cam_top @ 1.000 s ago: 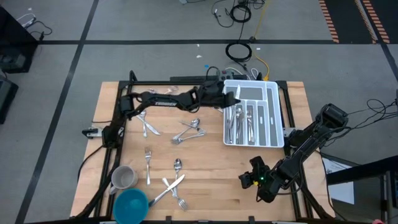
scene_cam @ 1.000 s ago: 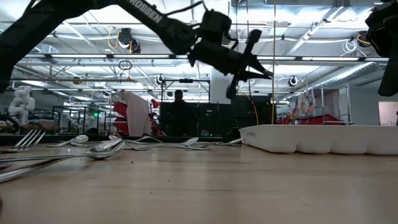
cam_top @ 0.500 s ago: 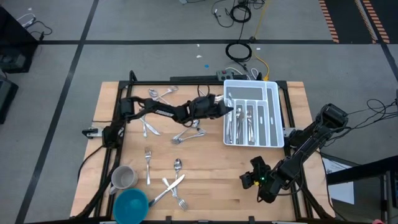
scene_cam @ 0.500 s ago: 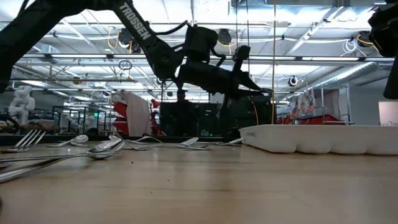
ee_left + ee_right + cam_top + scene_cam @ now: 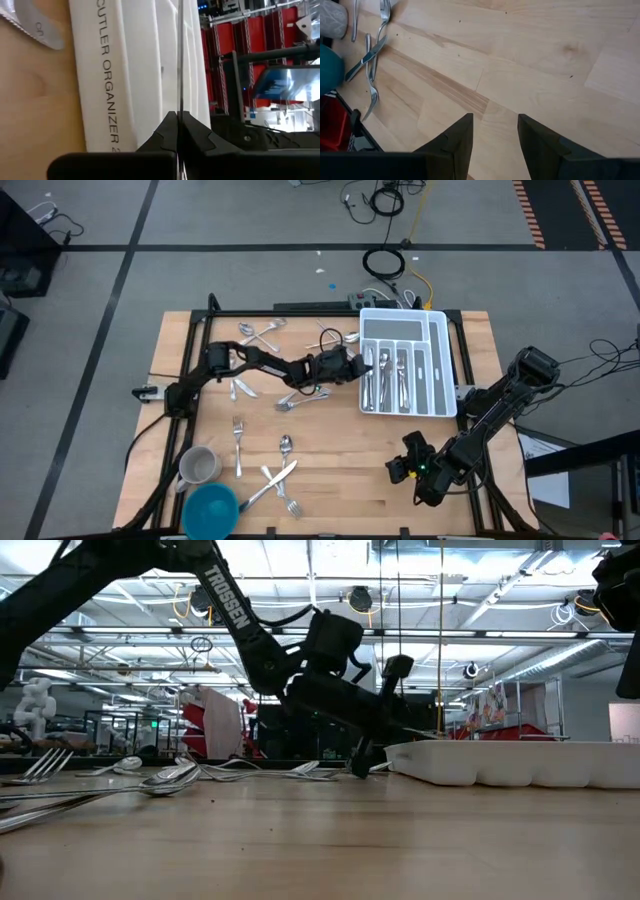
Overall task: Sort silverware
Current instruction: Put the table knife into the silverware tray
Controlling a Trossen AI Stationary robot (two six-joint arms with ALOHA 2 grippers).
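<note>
My left gripper (image 5: 356, 366) is low beside the left wall of the white organiser tray (image 5: 440, 360), shut on a slim piece of silverware (image 5: 179, 60) that shows only edge-on; which kind I cannot tell. The tray's compartments hold several pieces (image 5: 385, 380). Loose silverware lies flat on the wood: a cluster (image 5: 305, 392) by the left arm, spoons (image 5: 258, 332) at the far left, forks and a knife (image 5: 275, 478) near the front. My right gripper (image 5: 415, 470) hangs open over bare wood at the near right. My left gripper pinches the slim piece between its two fingertips (image 5: 170, 125), on its flat faces (image 5: 179, 102). The fingers come from the table's left, nearly level and tipped slightly down, and lie across the piece. Its free length runs off sideways from the fingertips along the tray's left wall.
A grey mug (image 5: 198, 465) and a teal bowl (image 5: 210, 508) stand at the near left corner. A knife blade (image 5: 35, 25) lies on the wood just left of the tray. Bare wood (image 5: 340, 470) spreads across the near middle.
My left gripper has come down from high above the tray's far left corner and toward the near edge, ending low beside the tray's left wall. Its wrist has rolled on the way. It has stayed shut on the slim piece.
</note>
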